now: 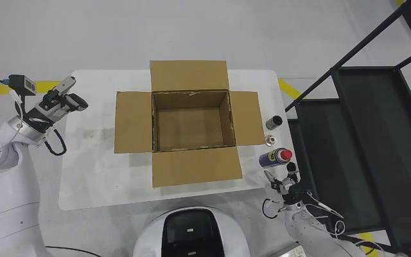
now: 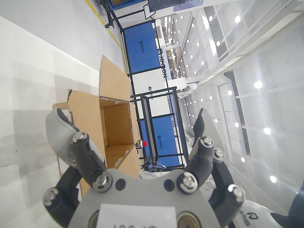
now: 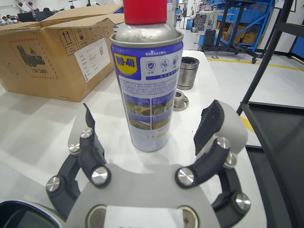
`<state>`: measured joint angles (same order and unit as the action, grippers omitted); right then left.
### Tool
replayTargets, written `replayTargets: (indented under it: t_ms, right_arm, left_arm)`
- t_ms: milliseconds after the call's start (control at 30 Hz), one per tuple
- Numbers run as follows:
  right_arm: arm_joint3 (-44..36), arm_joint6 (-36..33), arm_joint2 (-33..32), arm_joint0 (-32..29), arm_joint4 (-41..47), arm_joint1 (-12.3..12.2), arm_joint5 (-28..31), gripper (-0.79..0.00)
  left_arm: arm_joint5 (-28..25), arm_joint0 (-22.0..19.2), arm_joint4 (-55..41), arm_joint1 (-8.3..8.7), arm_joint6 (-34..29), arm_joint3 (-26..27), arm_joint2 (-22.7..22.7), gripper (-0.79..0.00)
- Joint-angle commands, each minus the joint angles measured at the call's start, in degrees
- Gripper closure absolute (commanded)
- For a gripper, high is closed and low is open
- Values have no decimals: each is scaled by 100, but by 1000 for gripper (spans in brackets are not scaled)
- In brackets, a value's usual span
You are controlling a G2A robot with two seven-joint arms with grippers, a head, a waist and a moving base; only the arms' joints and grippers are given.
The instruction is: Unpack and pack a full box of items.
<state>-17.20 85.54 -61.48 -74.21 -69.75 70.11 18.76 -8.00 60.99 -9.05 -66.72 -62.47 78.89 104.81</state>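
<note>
An open cardboard box (image 1: 190, 128) stands in the middle of the white table (image 1: 96, 167), its flaps folded out and its inside bare. A blue spray can with a red cap (image 1: 276, 157) stands upright by the box's right flap. My right gripper (image 1: 286, 178) is open just in front of the can, low over the table. In the right wrist view the spray can (image 3: 147, 84) rises between the spread fingers (image 3: 210, 122) without touching them. My left gripper (image 1: 67, 93) hangs open and holds nothing at the table's far left; its wrist view looks across at the box (image 2: 114, 124).
A steel cylinder (image 1: 275, 122) and a small metal flange (image 1: 270, 138) sit behind the can, also seen as cylinder (image 3: 188, 72) and flange (image 3: 180, 100). A black metal rack (image 1: 359, 128) stands close to the table's right edge.
</note>
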Motion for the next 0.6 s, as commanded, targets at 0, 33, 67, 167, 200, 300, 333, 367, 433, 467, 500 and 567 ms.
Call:
replayTargets:
  t_ms: [0,33,67,167,200,300,333,367,433,467,500,567]
  right_arm:
    - [25,15,-64,-66,60,-41,-18,-785]
    - [14,-1,-93,-93,95,-54,-30,-785]
    - [-23,-33,-122,-113,145,-62,-15,-785]
    - [-201,-236,-163,-132,185,-85,66,-785]
    - [-252,-349,-167,-132,181,-92,103,-785]
    - [-371,-748,-194,-95,209,-104,161,-785]
    - [-405,-853,-212,-90,260,-102,202,-785]
    - [-430,-937,-230,-82,295,-101,196,-785]
    - [-478,-1077,-271,-80,425,-89,262,-785]
    - [-500,-1135,-283,-67,456,-85,266,-785]
    - [-526,-1183,-289,-51,467,-82,271,-785]
    - [-579,-1298,-299,-6,509,-68,304,-785]
  left_arm:
    - [0,0,0,0,0,0,0,-785]
    - [0,0,0,0,0,0,0,-785]
    - [0,0,0,0,0,0,0,-785]
    - [0,0,0,0,0,0,0,-785]
    - [0,0,0,0,0,0,0,-785]
    - [0,0,0,0,0,0,0,-785]
    - [0,0,0,0,0,0,0,-785]
    - [0,0,0,0,0,0,0,-785]
    - [0,0,0,0,0,0,0,-785]
    - [0,0,0,0,0,0,0,-785]
    - [0,0,0,0,0,0,0,-785]
    - [0,0,0,0,0,0,0,-785]
